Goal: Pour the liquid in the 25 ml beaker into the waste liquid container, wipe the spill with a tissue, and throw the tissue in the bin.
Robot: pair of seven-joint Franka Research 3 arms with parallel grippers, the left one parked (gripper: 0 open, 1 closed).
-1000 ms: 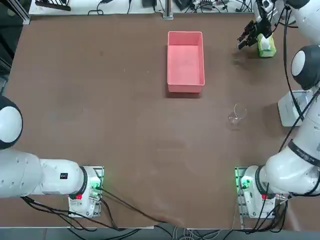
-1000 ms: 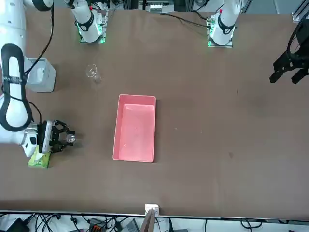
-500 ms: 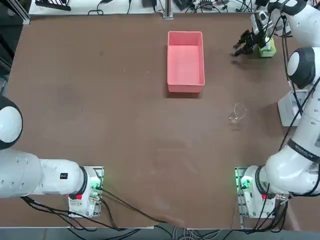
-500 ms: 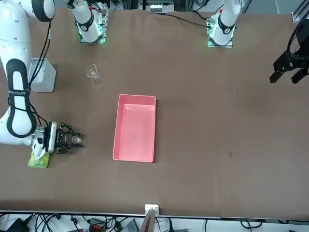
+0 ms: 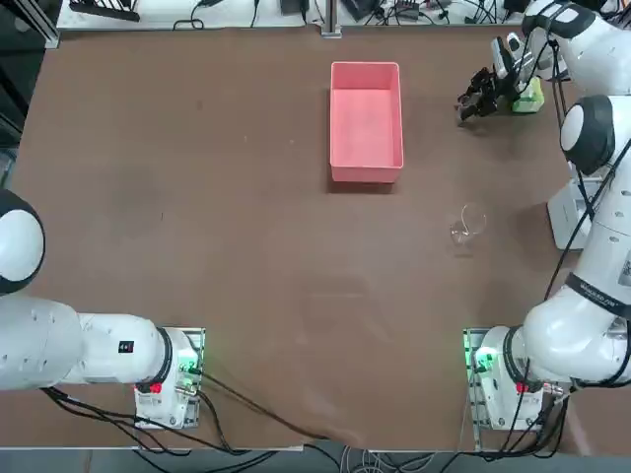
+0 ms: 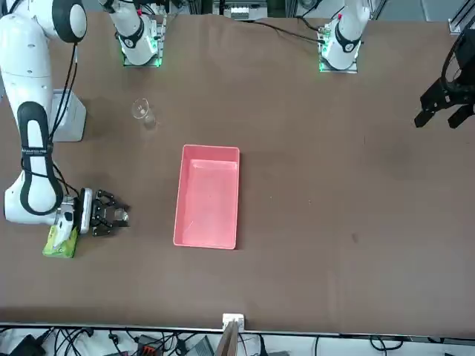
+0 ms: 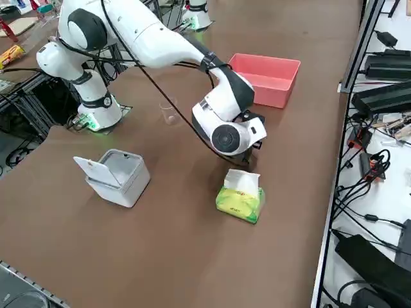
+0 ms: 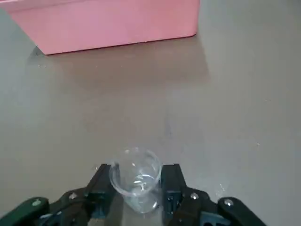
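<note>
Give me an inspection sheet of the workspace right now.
Surface: brown table, no spill visible.
Job's things: 25 ml beaker upright between the right gripper's fingers; pink tray mid-table; grey lidded box, lid up; no loose tissue seen.
Clutter: larger beaker; tissue pack.
Grippers: right gripper low beside the tissue pack, grip uncertain.
Cables: bundles along table edges.
Surroundings: equipment beside the table.
</note>
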